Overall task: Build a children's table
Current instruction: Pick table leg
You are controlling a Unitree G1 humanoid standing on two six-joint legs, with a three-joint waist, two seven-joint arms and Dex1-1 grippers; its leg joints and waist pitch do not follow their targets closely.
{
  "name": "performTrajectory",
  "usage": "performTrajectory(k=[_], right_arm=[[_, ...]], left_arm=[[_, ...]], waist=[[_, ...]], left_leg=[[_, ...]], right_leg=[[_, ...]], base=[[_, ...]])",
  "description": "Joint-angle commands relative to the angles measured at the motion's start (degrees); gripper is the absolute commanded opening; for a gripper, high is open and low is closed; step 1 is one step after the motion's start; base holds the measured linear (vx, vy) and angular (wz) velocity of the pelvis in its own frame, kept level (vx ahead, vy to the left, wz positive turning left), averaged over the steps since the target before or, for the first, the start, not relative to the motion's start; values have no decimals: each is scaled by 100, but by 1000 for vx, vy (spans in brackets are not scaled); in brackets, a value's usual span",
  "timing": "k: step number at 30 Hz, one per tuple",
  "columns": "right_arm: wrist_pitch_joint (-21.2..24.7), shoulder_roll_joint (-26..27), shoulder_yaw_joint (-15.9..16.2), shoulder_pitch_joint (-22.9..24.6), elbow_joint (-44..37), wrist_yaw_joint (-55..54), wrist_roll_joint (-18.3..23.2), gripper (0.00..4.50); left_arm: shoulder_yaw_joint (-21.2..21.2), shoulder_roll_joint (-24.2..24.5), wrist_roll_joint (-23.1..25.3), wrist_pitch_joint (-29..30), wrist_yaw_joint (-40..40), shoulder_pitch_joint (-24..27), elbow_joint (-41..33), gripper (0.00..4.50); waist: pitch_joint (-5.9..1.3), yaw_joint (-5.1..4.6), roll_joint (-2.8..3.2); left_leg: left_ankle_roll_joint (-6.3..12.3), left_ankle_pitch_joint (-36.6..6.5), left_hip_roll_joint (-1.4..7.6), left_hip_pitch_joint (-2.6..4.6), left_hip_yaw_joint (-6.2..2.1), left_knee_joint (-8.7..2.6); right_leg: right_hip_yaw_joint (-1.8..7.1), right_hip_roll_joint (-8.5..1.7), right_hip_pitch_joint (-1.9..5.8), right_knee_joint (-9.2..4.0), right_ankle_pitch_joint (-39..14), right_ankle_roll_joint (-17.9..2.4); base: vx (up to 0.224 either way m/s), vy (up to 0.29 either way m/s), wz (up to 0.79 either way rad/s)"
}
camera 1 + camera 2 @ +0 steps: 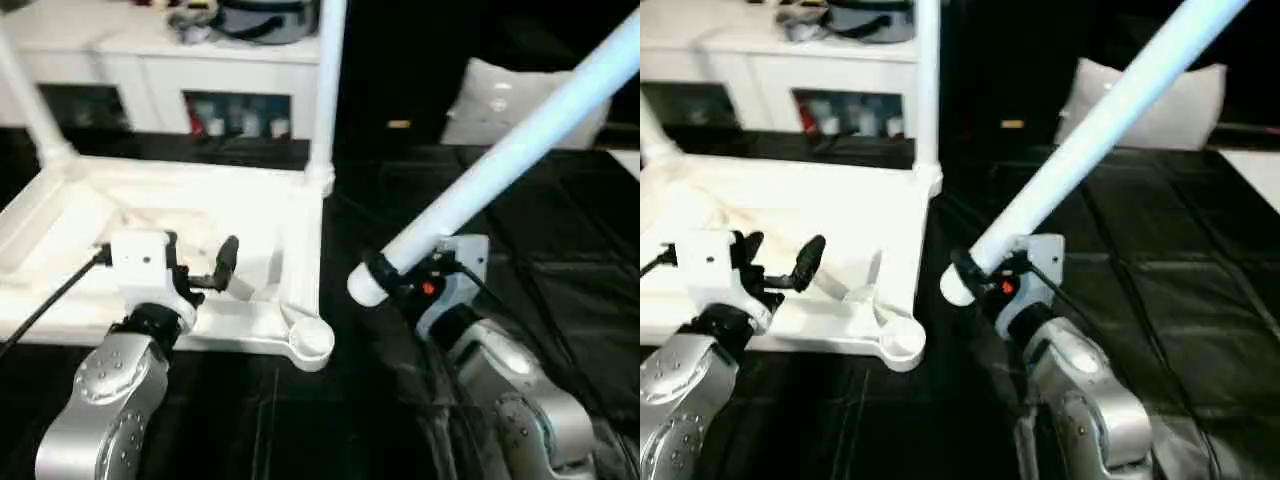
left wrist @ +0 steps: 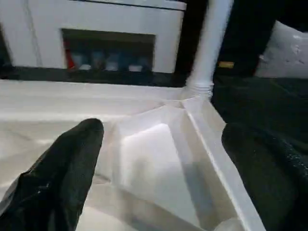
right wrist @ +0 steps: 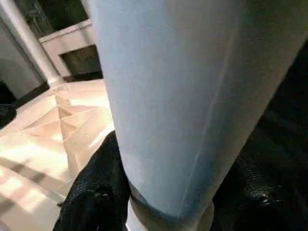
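Tabletop [image 1: 170, 250] lies upside down on the dark floor [image 1: 1160, 290], two legs [image 1: 328, 90] already standing. Left end effector [image 1: 205, 268] hovers wide over it; right end effector [image 1: 395, 275] grips a loose leg [image 1: 510, 150] pointing toward 2 o'clock.

No text, label, brand, number or sign can be read anywhere in these views; every surface in sight is either plain or too blurred to make out any lettering.
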Motion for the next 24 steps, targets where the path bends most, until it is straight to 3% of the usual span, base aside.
performTrajectory(k=[1,2,3,4,5,6,7,8,9,10,11,12,13,14,15,16,17,18,19,20,21,22,23,24], right_arm=[[102,47,-83,-68,25,-84,77,191],[113,61,-92,-91,41,-96,82,191],[168,103,-137,-123,23,-96,169,191],[169,113,-144,-118,-17,-65,218,191],[114,103,-117,-90,-44,-28,206,191],[95,99,-107,-83,-43,-19,196,191],[55,72,-79,-46,-32,-2,150,191],[42,24,-50,-16,-42,-1,73,191],[44,-1,-42,-4,-59,-2,44,191],[33,-16,-47,-23,-13,-4,31,191],[17,-57,-34,3,-3,1,-9,191],[24,-116,-11,2,8,15,-54,191],[35,-163,9,-7,15,29,-86,191],[118,-366,115,4,-111,120,-197,191],[182,-404,123,-6,-155,163,-164,191],[206,-411,115,-30,-148,180,-144,191],[274,-416,92,-67,-144,211,-82,191],[304,-444,109,-74,-165,238,-70,191],[308,-450,115,-76,-165,243,-69,191],[347,-509,175,-80,-181,296,-56,191],[343,-528,206,-68,-188,323,-55,191],[339,-537,238,-53,-189,358,-51,191],[342,-542,256,-43,-192,377,-49,191],[339,-561,285,-33,-192,397,-43,191]], left_arm=[[27,43,33,84,-12,-54,9,449],[36,47,28,97,-16,-78,18,449],[44,42,9,141,-18,-120,10,449],[44,34,-3,159,-14,-128,1,449],[26,-4,28,99,10,-126,40,449],[20,-15,38,83,17,-127,57,449],[-73,34,209,69,69,-124,102,449],[-199,48,402,129,196,-161,157,449],[-235,16,438,167,258,-177,168,449],[-246,-62,470,131,316,-215,259,449],[-269,-135,495,58,352,-200,316,449],[-314,-171,534,30,376,-206,360,449],[-352,-185,566,24,389,-217,387,449],[-383,-335,483,136,455,-199,343,449],[-405,-358,496,172,490,-176,313,449],[-409,-367,505,179,505,-187,324,449],[-434,-348,574,179,537,-171,324,449],[-423,-342,597,194,564,-116,279,449],[-422,-340,600,196,562,-108,272,449],[-419,-310,612,201,519,-6,177,449],[-415,-286,600,178,476,65,94,449],[-410,-276,560,142,396,139,-1,449],[-403,-269,520,140,350,174,-48,449],[-394,-278,488,140,295,208,-94,449]], waist=[[-260,-73,-40],[-251,28,42],[-196,19,118],[-180,-17,204],[-294,-374,477],[-275,-331,592],[-226,-377,536],[-189,-345,640],[-182,-346,591],[-180,-366,559],[-132,-444,559],[-146,-422,521],[-157,-406,470],[-108,-401,403],[-157,-393,228],[-107,-385,221],[-175,-264,-115],[-173,-113,-155],[-172,-56,-223],[-196,-12,-243],[-259,8,-189],[-296,13,-39],[-221,-50,-115],[-291,0,68]], left_leg=[[-810,-531,638,-366,-1237,935],[-982,-395,654,-305,-1232,811],[-903,-660,777,-36,-1140,215],[-759,-943,754,155,-1078,-114],[-648,-1867,982,434,-1529,-803],[-796,-2068,923,446,-1502,-860],[-1032,-2389,1005,416,-1476,-854],[-1497,-2777,1059,426,-1552,-877],[-1641,-3015,1074,397,-1520,-879],[-1689,-3330,1121,405,-1503,-927],[-1516,-3696,1269,429,-1626,-1079],[-1120,-3587,1444,498,-1759,-1195],[-629,-3220,1569,527,-1799,-1302],[-408,-3187,1539,500,-1711,-1326],[16,-3230,1305,478,-1517,-1217],[116,-3107,1067,364,-1399,-1099],[294,-1780,218,302,-686,39],[336,-286,293,100,-612,268],[241,78,261,-21,-613,188],[145,212,289,-90,-626,-22],[272,267,422,-51,-696,-242],[396,397,583,45,-744,-403],[494,211,633,-6,-772,-451],[378,130,836,126,-854,-496]], right_leg=[[813,-1814,515,-1024,-2027,-782],[611,-1614,552,-1026,-2037,-964],[149,-1098,406,-1001,-2229,-1257],[22,-688,334,-881,-2372,-1377],[42,178,48,99,-656,-686],[55,211,-7,154,-375,-515],[120,138,-8,27,181,-313],[227,29,88,-136,418,-241],[267,16,129,-225,370,-243],[252,35,162,-248,197,-252],[242,77,167,-199,-152,-223],[246,107,99,-59,-356,-221],[276,115,46,97,-514,-285],[311,114,32,78,-555,-316],[462,53,89,-170,-700,-459],[551,-50,124,-491,-1056,-801],[720,-374,159,-1256,-2691,-1345],[879,-597,339,-1249,-3351,-797],[870,-447,331,-1182,-3327,-23],[856,-370,435,-1038,-2900,969],[834,-298,453,-927,-1784,1242],[678,-164,399,-922,-788,1016],[594,-77,347,-938,-654,1022],[496,-44,296,-914,-634,826]], base=[[17,110,-36],[37,161,-55],[37,161,-55],[-21,188,-10],[-44,188,5],[-44,188,5],[-51,138,2],[-41,65,8],[-41,65,8],[0,0,0],[-50,-44,11],[-50,-44,11],[-40,-123,11],[-39,-205,16],[-39,-205,16],[-32,-271,13],[-13,-276,-5],[-13,-276,-5],[-20,-249,-15],[-7,-204,-10],[-7,-204,-10],[13,-140,2],[1,-103,2],[1,-103,2]])
